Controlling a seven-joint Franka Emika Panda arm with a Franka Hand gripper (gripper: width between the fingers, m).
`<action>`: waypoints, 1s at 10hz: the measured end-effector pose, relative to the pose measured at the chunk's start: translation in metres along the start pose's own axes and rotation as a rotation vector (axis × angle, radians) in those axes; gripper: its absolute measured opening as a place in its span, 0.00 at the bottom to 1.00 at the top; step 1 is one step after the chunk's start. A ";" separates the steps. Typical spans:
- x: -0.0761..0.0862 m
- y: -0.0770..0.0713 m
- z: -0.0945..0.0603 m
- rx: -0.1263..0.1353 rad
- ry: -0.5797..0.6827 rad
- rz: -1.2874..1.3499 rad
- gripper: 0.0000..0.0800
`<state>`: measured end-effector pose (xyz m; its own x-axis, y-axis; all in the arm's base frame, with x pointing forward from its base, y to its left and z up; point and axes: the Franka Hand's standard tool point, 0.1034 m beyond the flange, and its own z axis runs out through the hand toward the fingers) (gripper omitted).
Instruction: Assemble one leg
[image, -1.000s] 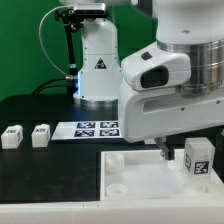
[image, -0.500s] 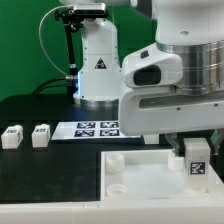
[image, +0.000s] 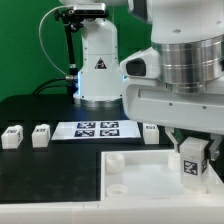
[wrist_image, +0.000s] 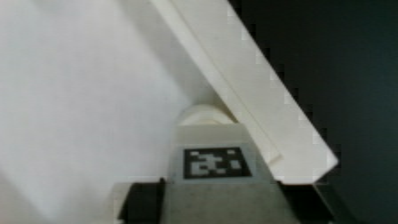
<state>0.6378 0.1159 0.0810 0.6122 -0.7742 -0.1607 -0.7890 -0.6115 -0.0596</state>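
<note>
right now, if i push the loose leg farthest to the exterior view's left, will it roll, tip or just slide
Probably slides: the leftmost leg looks blocky, lying flat-faced on the black table, so rolling seems unlikely. It sits low, so tipping seems unlikely too. It looks like small rigid plastic, so likely stiff and light.

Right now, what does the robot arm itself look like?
The arm has glossy white rounded shells and a ribbed silver-grey wrist ring. Its base column carries a black triangle logo, with a white cable looping beside it. The fingers are black.
</note>
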 end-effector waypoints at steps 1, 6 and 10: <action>-0.001 -0.001 0.000 0.009 0.005 0.103 0.37; -0.004 -0.003 0.002 0.026 -0.007 0.415 0.49; -0.006 -0.003 0.004 0.015 0.001 0.034 0.80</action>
<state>0.6363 0.1228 0.0782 0.5847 -0.7949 -0.1620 -0.8103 -0.5820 -0.0684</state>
